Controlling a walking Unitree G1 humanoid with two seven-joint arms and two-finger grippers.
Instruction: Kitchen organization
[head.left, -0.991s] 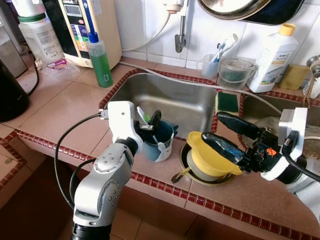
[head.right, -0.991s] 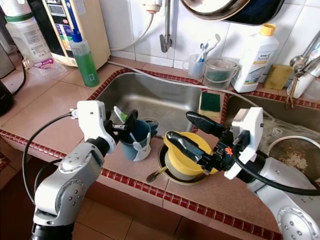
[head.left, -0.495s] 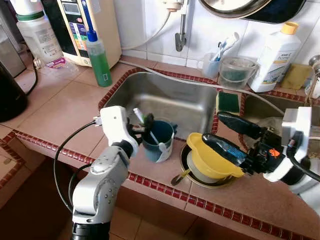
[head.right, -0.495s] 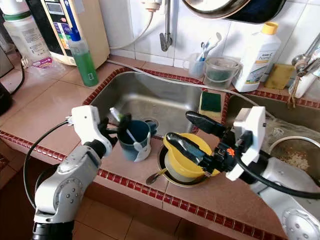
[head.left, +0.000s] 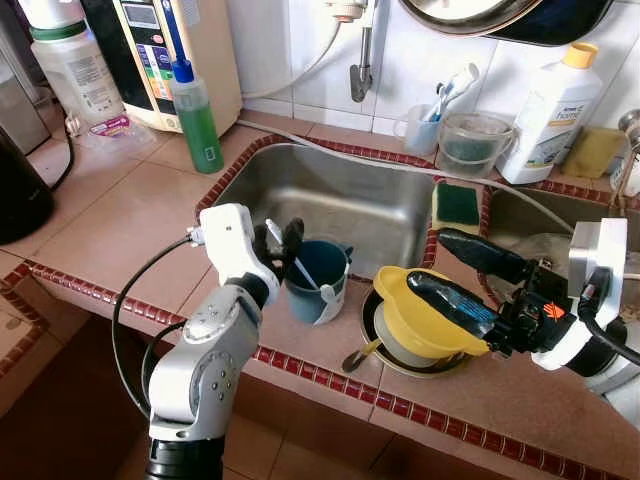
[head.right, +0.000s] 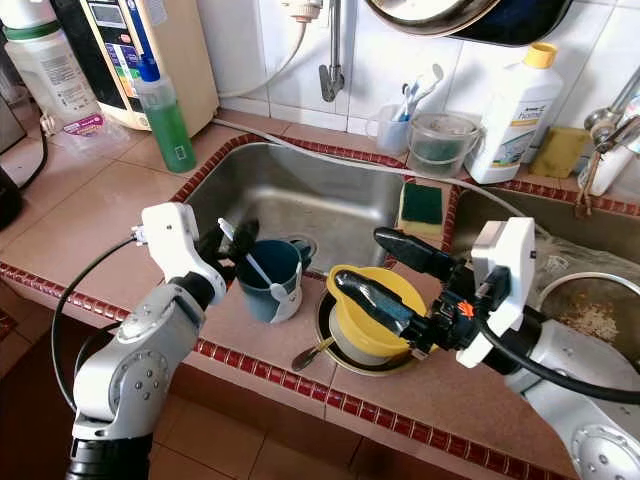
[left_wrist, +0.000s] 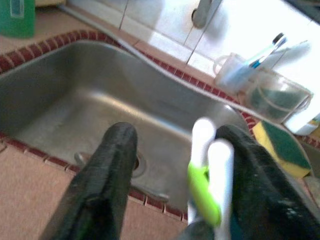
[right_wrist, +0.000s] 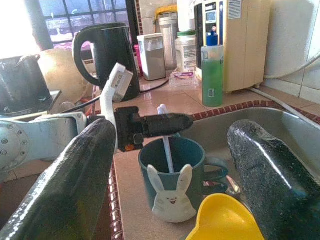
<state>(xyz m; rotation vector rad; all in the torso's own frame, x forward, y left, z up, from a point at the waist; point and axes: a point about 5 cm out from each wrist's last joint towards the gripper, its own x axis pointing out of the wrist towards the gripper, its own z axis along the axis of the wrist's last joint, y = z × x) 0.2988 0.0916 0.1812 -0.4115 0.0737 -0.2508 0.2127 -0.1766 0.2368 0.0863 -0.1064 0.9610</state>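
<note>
**Closing on the toothbrush in the rabbit mug**

The left gripper (head.left: 283, 238) is reaching over the teal mug (head.left: 318, 280), which is standing on the tiled counter (head.left: 120, 215) just at the front edge of the sink (head.left: 330, 195). A white toothbrush (left_wrist: 205, 170) with a green band is leaning out of the mug, and in the left wrist view it is lying between the two black fingers, close against one of them and well apart from the other. The fingers are spread wide and are not yet pinching anything.

The step in hand looks like taking the toothbrush by its handle. To do it well, the arm is probably best shifting sideways so the handle sits midway between the fingers, then closing gently, since an off-centre squeeze could tip the light mug or knock the brush around the rim. Lifting straight up along the handle should keep the mug from dragging toward the sink.

The right gripper (head.right: 385, 270) is hovering with its fingers wide apart above the yellow bowl (head.left: 425, 320), which is resting tilted in a round dish (head.left: 400, 358) beside the mug, and holding nothing.
</note>
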